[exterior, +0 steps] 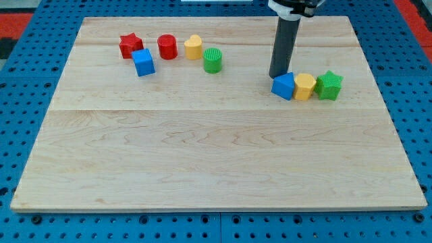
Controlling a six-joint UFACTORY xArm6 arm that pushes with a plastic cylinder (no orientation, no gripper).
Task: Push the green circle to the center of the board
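Note:
The green circle (212, 60) stands on the wooden board (216, 155) in the upper left-middle, just right of a yellow heart-shaped block (194, 47). My tip (277, 75) is at the upper right, touching or just behind the top-left of a blue block (284, 86). It is well to the right of the green circle, about a hand's width away.
A red star (130, 46), a blue cube (143, 62) and a red cylinder (167, 47) sit left of the yellow heart. Right of the blue block near my tip are a yellow block (305, 86) and a green star (329, 85).

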